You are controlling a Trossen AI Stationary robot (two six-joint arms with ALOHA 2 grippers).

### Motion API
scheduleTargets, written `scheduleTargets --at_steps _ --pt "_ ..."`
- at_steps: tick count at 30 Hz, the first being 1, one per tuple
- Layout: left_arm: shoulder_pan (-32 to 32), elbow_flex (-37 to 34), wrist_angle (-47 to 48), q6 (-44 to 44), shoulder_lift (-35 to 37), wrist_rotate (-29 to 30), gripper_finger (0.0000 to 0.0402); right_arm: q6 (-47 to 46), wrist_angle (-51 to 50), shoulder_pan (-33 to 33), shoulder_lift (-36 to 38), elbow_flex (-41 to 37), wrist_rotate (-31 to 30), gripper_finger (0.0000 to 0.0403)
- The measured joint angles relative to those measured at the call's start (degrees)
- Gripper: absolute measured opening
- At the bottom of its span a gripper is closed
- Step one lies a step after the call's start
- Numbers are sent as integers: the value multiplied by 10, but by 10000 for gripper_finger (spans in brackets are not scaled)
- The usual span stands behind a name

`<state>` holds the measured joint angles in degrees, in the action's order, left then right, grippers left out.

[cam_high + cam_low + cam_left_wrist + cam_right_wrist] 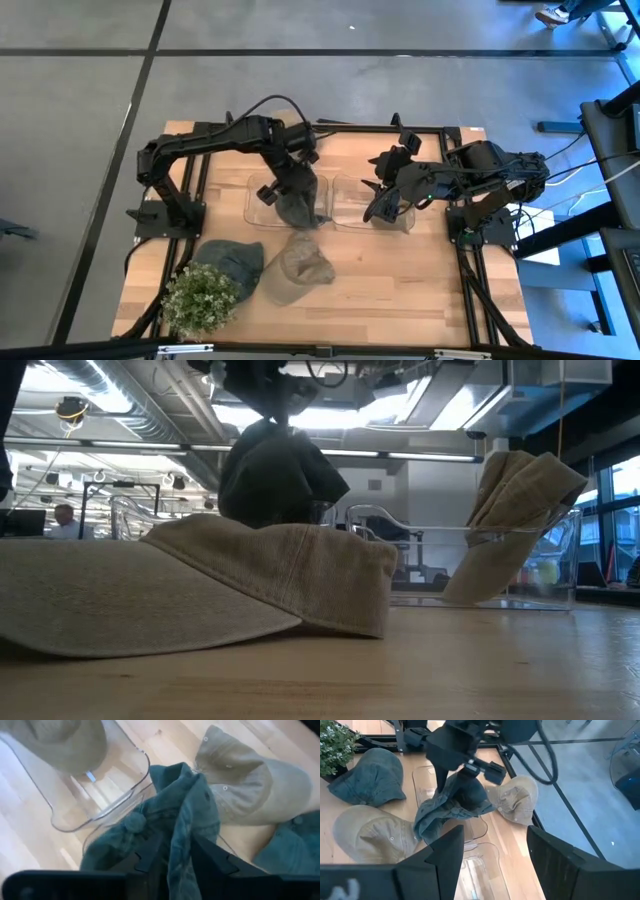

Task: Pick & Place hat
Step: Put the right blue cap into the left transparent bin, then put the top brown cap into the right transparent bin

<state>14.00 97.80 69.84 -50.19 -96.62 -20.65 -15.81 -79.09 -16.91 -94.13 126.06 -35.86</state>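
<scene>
Dark green hat (297, 203), beige hat (297, 266), clear bins (262, 201).

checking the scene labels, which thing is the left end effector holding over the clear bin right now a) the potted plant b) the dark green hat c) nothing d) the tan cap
b: the left end effector has the dark green hat bunched between its fingers above the left clear bin, while a tan cap lies loose on the table in front.

tan hat (180, 595) cut off at edge, left pincer (283, 192) tips hidden
</scene>
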Motion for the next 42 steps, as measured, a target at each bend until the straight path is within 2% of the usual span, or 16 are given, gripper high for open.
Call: scheduleTargets --at_steps 6,12,18,21,25,28,31,34,39,42 --pt "37 -14 -32 -1 9 -10 141 1 -6 0 0 0 0 217" --pt "83 -13 -58 17 36 -24 151 13 -41 0 0 0 2 217" --pt "139 -13 -77 65 86 -181 150 -20 -100 -10 2 -1 16 217" --pt "160 -13 -87 101 116 -203 154 -18 -75 -11 7 -35 32 217" --pt "164 -34 -108 175 156 -174 157 -15 10 -6 43 -155 73 217" --pt "152 -82 -176 255 191 -156 157 8 125 6 94 -260 128 217" --pt "132 -148 -257 324 232 -93 157 26 219 18 151 -338 160 217" --pt "116 -218 -325 379 280 -25 157 25 275 25 213 -393 155 217" --pt "92 -314 -441 465 339 -20 156 29 338 43 289 -476 154 217" --pt "77 -351 -465 503 354 -17 155 43 373 54 320 -513 154 217"
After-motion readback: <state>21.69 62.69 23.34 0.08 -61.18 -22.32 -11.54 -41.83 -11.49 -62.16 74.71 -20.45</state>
